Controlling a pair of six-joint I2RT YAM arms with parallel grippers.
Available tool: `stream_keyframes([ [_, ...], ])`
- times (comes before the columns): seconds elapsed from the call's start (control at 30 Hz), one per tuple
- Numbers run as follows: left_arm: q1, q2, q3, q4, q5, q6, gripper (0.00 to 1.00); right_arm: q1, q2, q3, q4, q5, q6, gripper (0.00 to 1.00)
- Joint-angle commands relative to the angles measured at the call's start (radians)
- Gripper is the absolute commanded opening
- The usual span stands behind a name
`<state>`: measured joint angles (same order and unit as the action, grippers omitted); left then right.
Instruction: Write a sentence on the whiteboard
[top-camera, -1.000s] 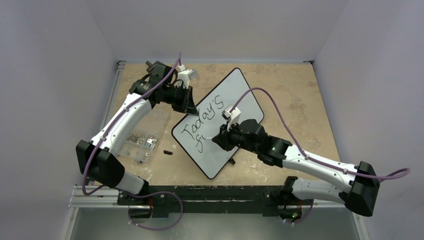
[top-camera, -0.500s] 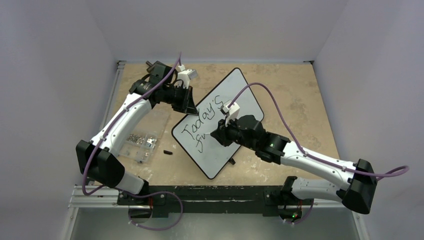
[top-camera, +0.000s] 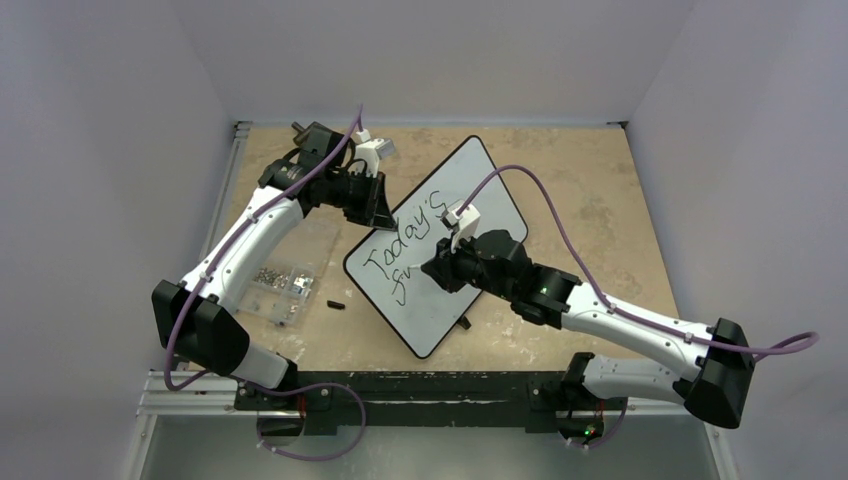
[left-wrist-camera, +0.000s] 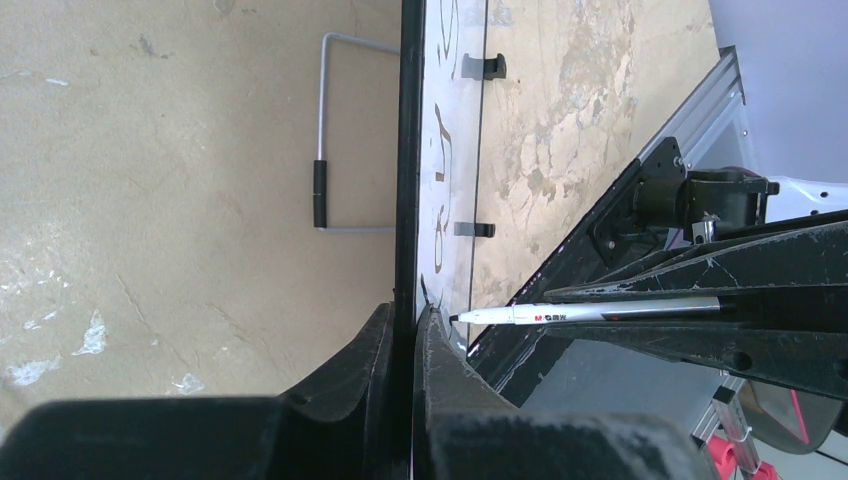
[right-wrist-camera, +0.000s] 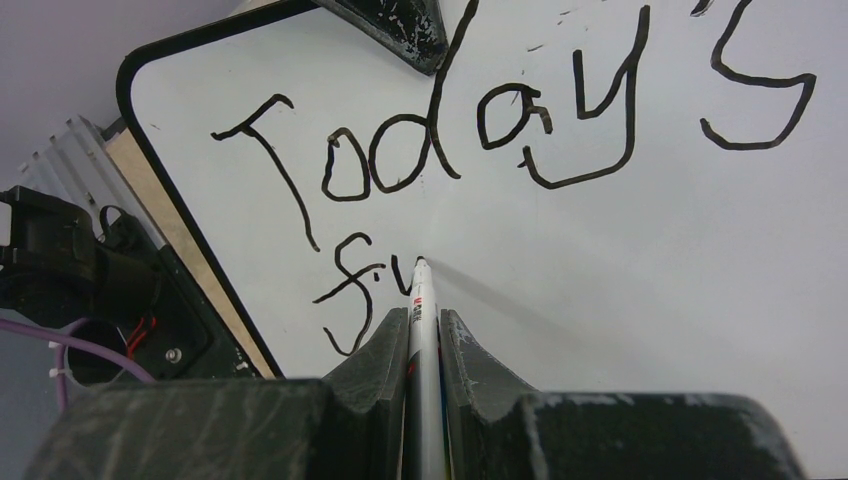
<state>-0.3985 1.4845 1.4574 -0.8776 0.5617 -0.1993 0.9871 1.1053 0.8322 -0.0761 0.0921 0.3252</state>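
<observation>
White surface takes up the middle of the top view: the whiteboard (top-camera: 425, 318) sits diagonally on the bench (top-camera: 600, 180). The left gripper (top-camera: 376, 208) is at its upper-left rim and the right gripper (top-camera: 433, 272) at the second line of the sentence (top-camera: 405, 235).

Left wrist view: the jaws pinch the black rim edge-on.

Right wrist view: the jaws are closed around a marker (right-wrist-camera: 421, 300), its tip meeting the board just after "fu". Light, even pressure should suit this stroke, following the slant of the line above while the left arm braces.
</observation>
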Motion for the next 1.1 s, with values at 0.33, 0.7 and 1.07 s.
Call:
stream_keyframes([
  [0.33,0.008,-0.03,0.001,0.029,-0.111,0.013,0.0,-0.008,-0.016,-0.01,0.031,0.033,0.002,0.0],
  [0.7,0.008,-0.032,0.001,0.029,-0.11,0.012,0.0,-0.009,-0.053,-0.071,0.017,0.016,0.028,0.0],
  [1.07,0.007,-0.033,0.002,0.029,-0.104,0.011,0.0,-0.009,-0.109,-0.034,0.031,0.048,0.032,0.0],
])
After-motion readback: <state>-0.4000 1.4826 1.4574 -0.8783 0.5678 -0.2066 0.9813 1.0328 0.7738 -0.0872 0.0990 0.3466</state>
